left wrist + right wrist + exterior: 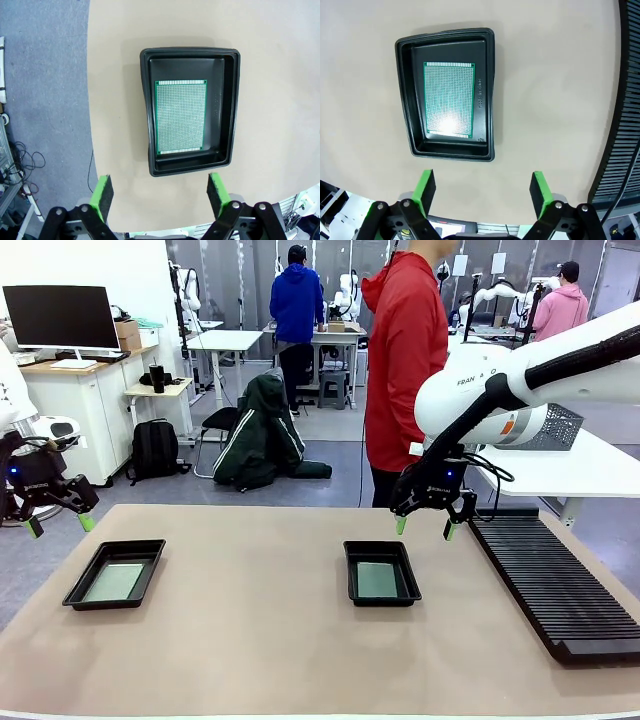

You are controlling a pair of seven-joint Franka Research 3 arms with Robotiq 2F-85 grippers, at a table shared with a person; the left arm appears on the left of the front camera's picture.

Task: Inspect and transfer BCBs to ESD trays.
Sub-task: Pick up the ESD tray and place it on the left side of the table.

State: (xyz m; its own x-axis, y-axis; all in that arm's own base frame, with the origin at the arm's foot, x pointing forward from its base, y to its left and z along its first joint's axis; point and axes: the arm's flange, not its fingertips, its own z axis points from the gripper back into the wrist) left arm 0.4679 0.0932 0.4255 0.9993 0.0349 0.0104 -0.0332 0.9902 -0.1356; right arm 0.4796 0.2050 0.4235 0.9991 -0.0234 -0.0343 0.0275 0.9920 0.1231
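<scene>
Two black ESD trays lie on the tan table: one at the left and one near the middle. Each holds a green BCB lying flat, the left one and the middle one. From the left wrist, the tray and its board lie ahead of the open fingers. From the right wrist, the other tray and board lie ahead and left. My left gripper hangs open above the table on the near side of the left tray. Above the table on the near side of the middle tray, my right gripper is open and holds nothing.
A long black ribbed rack runs along the right side of the table. A person in a red hoodie stands at the far side. A grey mesh basket sits on a white table behind the right arm.
</scene>
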